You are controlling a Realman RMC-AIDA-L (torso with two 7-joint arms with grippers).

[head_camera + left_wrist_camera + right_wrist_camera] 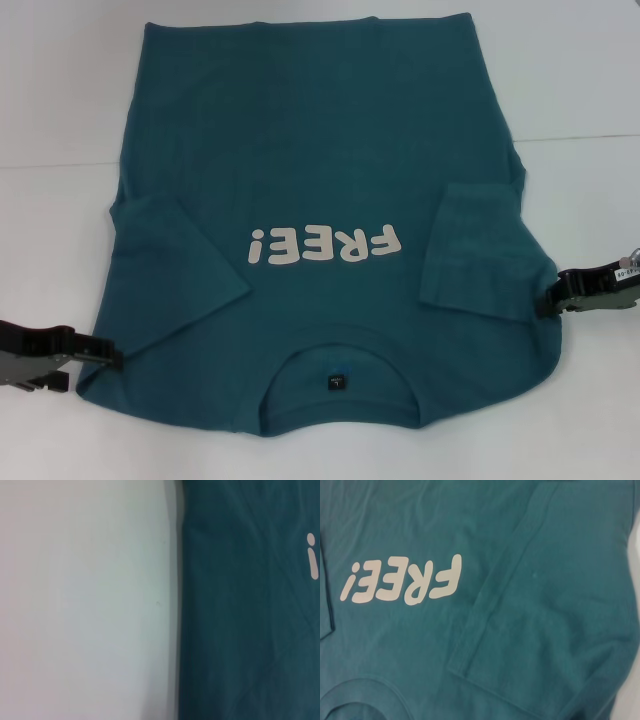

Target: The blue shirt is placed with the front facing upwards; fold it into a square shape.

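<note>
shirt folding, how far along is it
Early stage. Done: both sleeves of the shirt are folded inward onto the front, beside the FREE! lettering. In hand: the left hand and right hand sit at the shirt's shoulder edges; whether they grip the cloth is unclear. Left: the body remains full length, so the lengthwise folds into a square are still to do.

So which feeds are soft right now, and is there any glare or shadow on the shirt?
Head view: even light, no glare on the blue shirt, lettering crisp. Left wrist view: soft throughout, a blurred shadow band along the shirt edge against the white table. Right wrist view: fairly sharp, the white lettering readable.
</note>
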